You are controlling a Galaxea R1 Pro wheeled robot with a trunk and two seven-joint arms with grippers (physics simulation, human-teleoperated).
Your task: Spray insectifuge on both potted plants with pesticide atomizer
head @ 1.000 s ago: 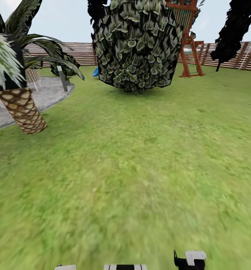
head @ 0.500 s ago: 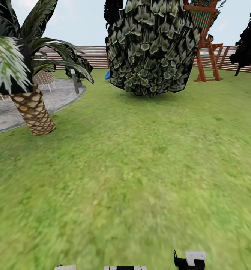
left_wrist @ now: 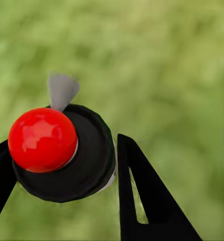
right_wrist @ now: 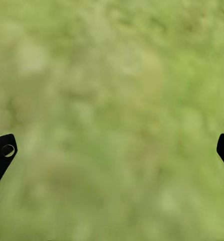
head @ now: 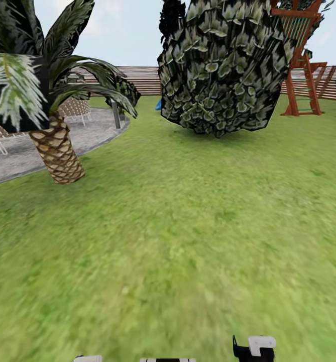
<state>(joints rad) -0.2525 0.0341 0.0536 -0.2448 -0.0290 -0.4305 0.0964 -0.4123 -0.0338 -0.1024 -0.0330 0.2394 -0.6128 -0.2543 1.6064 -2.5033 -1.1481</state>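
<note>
My left gripper (left_wrist: 62,146) is shut on a round black-bodied thing with a glossy red ball on top and a grey nozzle tip. It looks like the pesticide atomizer (left_wrist: 89,160) seen end-on, held over blurred grass. The black fingers (left_wrist: 142,201) press on either side of it. My right gripper (right_wrist: 112,150) is open, its tips far apart with nothing but grass between them. The garden lawn (head: 188,226) stretches ahead in the head view. The potted plants are out of view.
A scaly-trunked palm (head: 57,151) stands at the left by the grey paved patio (head: 87,133) with a grey post (head: 116,114). A big leafy bush (head: 223,70) rises ahead. The wooden play tower (head: 301,65) and brown slatted fence (head: 142,80) lie behind.
The whole head view has shifted: the palm, bush and play tower have slid to the right and grown slightly, so the camera has moved. The robot parts at the bottom edge are unchanged.
</note>
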